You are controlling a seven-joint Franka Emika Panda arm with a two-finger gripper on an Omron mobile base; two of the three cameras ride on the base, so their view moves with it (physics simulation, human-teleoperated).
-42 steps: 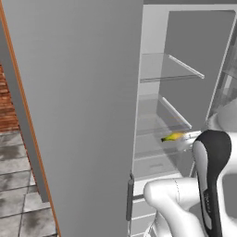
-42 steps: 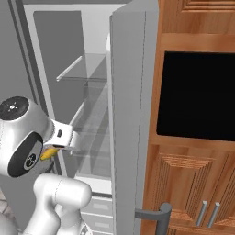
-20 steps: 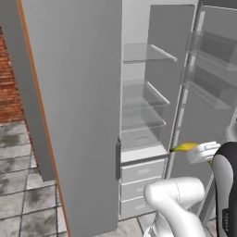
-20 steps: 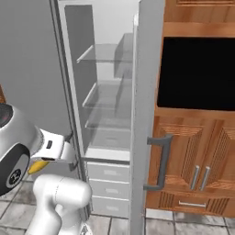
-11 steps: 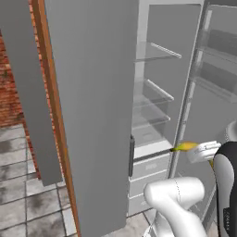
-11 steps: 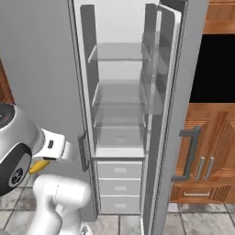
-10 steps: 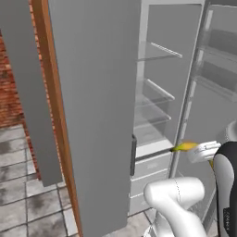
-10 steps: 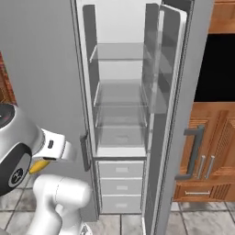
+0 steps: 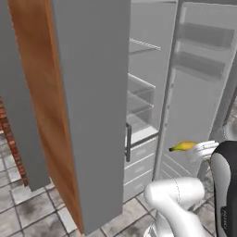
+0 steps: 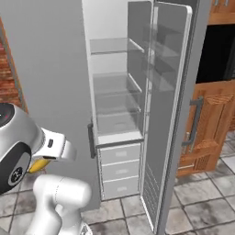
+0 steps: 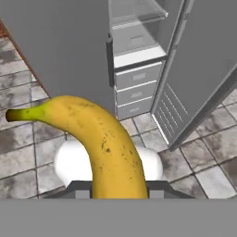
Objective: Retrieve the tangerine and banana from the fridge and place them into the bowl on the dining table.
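- The fridge (image 9: 152, 92) (image 10: 124, 92) (image 11: 139, 46) stands with its right door swung wide open. Inside are bare glass shelves and, below them, three white drawers (image 10: 120, 170). In the right base view its open compartment fills the middle, from 12 o'clock down to about 6 o'clock.
- The open door (image 10: 170, 114) (image 9: 203, 92) reaches toward the camera at 3 o'clock of the compartment, showing moulded door bins on its inner face.
- The closed left door (image 9: 88, 106) is a flat grey slab with a dark vertical handle (image 9: 128, 142) (image 10: 91, 140) at its inner edge.
- Brown wooden cabinets (image 10: 213, 124) stand at 3 o'clock in the right base view, past the open door.
- The floor (image 11: 28, 139) (image 10: 202, 197) is grey stone tile.
- The banana (image 11: 92, 139) (image 9: 183, 146) (image 10: 38, 165) is out of the fridge and off the floor, carried at the end of the arm. In the hand view it rises from 6 o'clock and curves to a dark tip at 9 o'clock. In the left base view it sits at about 4 o'clock, in front of the open door.
- The gripper (image 9: 200, 149) is pinched on the banana. Its fingertips show on both sides of the fruit in the hand view.
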